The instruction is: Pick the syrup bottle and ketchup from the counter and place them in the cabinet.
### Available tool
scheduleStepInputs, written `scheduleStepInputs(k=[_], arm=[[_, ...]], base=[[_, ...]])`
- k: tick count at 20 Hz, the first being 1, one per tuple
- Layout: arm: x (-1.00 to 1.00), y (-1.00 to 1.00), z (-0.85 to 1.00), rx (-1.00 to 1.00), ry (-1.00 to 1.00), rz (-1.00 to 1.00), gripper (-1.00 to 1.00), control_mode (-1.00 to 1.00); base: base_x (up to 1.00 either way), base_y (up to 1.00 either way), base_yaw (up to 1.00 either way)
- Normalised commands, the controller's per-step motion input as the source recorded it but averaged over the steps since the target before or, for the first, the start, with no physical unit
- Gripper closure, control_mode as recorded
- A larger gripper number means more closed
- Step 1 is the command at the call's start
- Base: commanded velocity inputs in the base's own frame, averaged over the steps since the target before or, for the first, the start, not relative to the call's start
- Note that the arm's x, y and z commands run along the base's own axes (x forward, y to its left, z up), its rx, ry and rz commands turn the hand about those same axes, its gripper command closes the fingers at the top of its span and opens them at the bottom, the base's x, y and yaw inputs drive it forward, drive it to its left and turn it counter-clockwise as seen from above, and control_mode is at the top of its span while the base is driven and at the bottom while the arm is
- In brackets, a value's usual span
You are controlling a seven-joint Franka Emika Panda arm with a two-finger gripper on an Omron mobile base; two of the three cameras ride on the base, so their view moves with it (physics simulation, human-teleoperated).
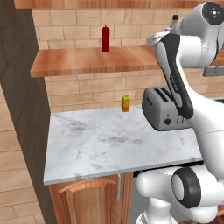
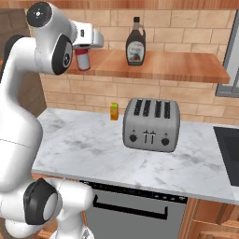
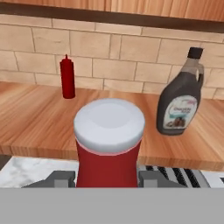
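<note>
Small bright-red white-capped ketchup [image 3: 108,146] clenched in two-finger gripper [image 3: 108,180] near reddish-brown plank cabinet [image 3: 30,127] edge; advance farther, lower upright, left of wide dark-brown syrup bottle [image 3: 180,105].

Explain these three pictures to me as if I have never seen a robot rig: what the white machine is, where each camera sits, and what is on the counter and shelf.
The white machine is a robot arm with dark joints, rendered in a simulated kitchen. Two pictures come from cameras on its base, behind it to the left and right. The third looks along the gripper from the hand itself.

The gripper holds the ketchup, a small red bottle with a white cap, raised near the front edge of the cabinet, a wooden shelf against brick. The syrup bottle already stands on that shelf, as does a slim dark-red bottle.

Below, the counter carries a grey toaster and a small yellow carton.
</note>
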Motion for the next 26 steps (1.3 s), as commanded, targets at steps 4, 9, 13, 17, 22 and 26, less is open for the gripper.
scheduleStepInputs(k=[4,9,13,17,22,26], arm=[[0.53,0.00,-0.14,0.00,0.00,-0.03,1.00,-1.00],[0.54,0.00,-0.16,0.01,0.00,-0.03,1.00,-1.00],[0.62,0.00,-0.25,0.02,0.00,-0.02,1.00,-1.00],[0.73,0.00,-0.18,0.03,0.00,-0.02,1.00,-1.00],[0.73,0.00,-0.12,0.03,-0.01,-0.03,1.00,-1.00],[0.70,0.00,-0.09,0.04,-0.02,-0.04,1.00,-1.00]], base=[[0.00,0.00,0.00],[0.00,0.00,0.00],[0.00,0.00,0.00],[0.00,0.00,0.00],[0.00,0.00,0.00],[0.00,0.00,0.00]])
